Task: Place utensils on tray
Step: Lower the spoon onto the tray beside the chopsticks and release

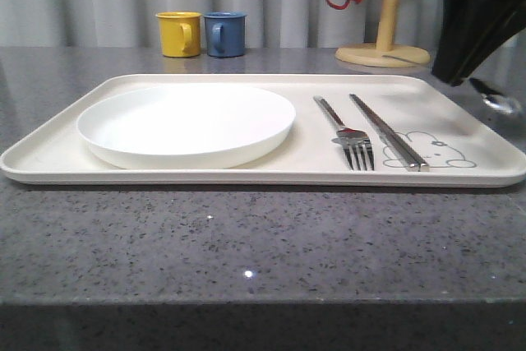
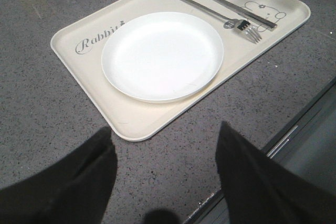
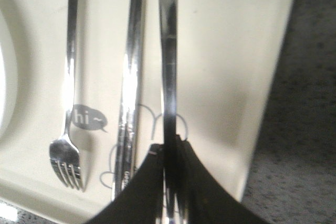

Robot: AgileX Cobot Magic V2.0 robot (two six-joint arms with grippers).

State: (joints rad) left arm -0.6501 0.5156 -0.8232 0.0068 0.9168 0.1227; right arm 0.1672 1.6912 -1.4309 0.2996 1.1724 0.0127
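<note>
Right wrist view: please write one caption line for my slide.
Right gripper shut on a spoon above the tray, beside the fork and chopsticks.

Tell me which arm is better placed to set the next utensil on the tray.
Right, likely. The right gripper is shut on a slim silver utensil above the tray, beside the chopsticks and fork. The left gripper hangs open over the counter, holding nothing.
</note>
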